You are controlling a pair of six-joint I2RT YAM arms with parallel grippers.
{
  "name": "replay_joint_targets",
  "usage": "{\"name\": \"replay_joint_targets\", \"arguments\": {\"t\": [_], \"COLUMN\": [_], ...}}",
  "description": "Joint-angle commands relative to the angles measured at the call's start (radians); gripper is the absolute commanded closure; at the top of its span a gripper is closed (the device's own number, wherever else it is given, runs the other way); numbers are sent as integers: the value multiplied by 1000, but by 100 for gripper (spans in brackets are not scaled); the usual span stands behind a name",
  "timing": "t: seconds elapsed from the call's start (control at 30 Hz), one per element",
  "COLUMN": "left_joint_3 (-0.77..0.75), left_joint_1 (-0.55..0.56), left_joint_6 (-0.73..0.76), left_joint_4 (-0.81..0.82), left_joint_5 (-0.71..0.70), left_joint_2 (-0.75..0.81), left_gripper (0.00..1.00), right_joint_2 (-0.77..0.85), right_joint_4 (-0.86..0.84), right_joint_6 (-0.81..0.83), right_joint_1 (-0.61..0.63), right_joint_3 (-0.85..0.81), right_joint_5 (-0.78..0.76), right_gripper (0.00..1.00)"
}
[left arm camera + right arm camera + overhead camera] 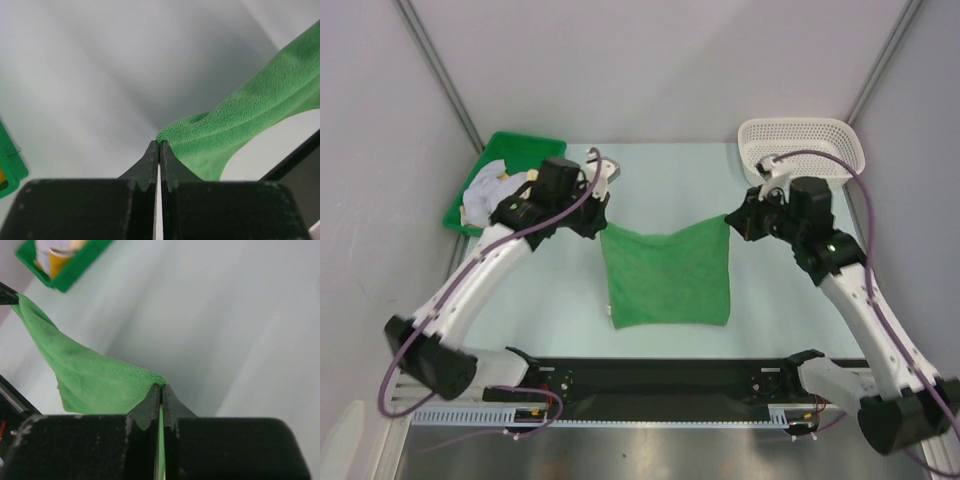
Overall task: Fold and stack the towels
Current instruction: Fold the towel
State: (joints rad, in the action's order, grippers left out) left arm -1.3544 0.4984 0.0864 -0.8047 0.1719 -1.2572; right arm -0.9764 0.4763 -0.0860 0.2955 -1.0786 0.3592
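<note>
A green towel (667,275) hangs spread between both arms, its lower edge resting on the table near the front. My left gripper (600,222) is shut on the towel's top left corner (172,134), my right gripper (728,221) is shut on its top right corner (150,375). In the left wrist view my gripper (159,145) pinches the cloth at its tips. In the right wrist view the other gripper (160,387) does the same. More towels, white and yellow (485,190), lie heaped in the green tray (526,145).
The green tray stands at the back left, and it shows in the right wrist view as well (75,267). A white mesh basket (800,148) stands at the back right. A black rail (660,375) runs along the near table edge.
</note>
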Motion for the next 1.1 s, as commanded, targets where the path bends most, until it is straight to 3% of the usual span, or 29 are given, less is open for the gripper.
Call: {"name": "replay_joint_targets", "arguments": {"t": [0.0,0.13,0.27,0.5,0.6,0.73,1.07], "left_joint_3": [-24,-158,-380,-813,-873,-816,-697], "left_joint_1": [-30,-93,-136,-231,-245,-247,-238], "left_joint_6": [-10,42,84,108,131,171,222], "left_joint_4": [59,90,105,-51,-33,30,48], "left_joint_5": [-52,-12,15,25,56,93,103], "left_joint_2": [-200,-444,-718,-1089,-1116,-1078,-1007], "left_gripper": [100,100,100,100,100,100,100], "right_joint_2": [-205,-467,-770,-1142,-1212,-1256,-1153], "right_joint_4": [-120,-217,-226,-136,-133,-145,-196], "right_joint_6": [34,83,153,212,232,249,264], "right_joint_1": [-10,-83,-133,-174,-182,-182,-182], "right_joint_3": [29,-46,-261,-578,-661,-713,-620], "right_joint_5": [-8,75,152,178,182,199,213], "right_gripper": [100,100,100,100,100,100,100]}}
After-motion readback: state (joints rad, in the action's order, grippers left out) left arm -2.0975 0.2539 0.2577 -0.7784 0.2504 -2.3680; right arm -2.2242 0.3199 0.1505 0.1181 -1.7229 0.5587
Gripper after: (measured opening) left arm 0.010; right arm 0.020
